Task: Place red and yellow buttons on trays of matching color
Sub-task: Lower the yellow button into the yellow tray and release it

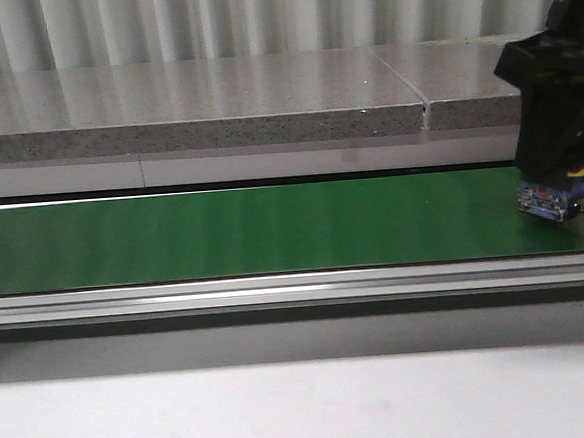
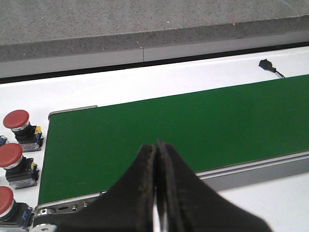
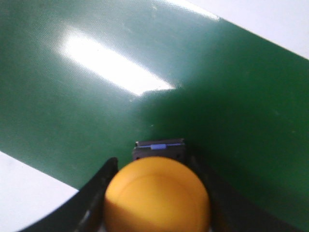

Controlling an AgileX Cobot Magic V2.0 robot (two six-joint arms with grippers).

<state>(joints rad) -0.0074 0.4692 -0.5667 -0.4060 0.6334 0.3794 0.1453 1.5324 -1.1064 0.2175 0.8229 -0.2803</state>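
Observation:
A yellow button (image 3: 157, 198) with a clear blue base sits between the fingers of my right gripper (image 3: 157, 162), which is shut on it. In the front view this gripper (image 1: 553, 189) is at the far right, the button's clear blue base (image 1: 551, 202) just over the green belt (image 1: 253, 232). Away from that, my left gripper (image 2: 157, 145) is shut with nothing in it, over the near edge of the belt (image 2: 193, 125). Three red buttons (image 2: 16, 119) (image 2: 9, 154) (image 2: 4, 200) stand in a row on the white table beside the belt's end. The trays are out of view.
An aluminium rail (image 1: 277, 290) runs along the belt's near side, with white table (image 1: 285, 410) in front. A grey stone ledge (image 1: 214, 104) lies behind the belt. A small black connector with a cable (image 2: 266, 64) lies on the white surface past the belt.

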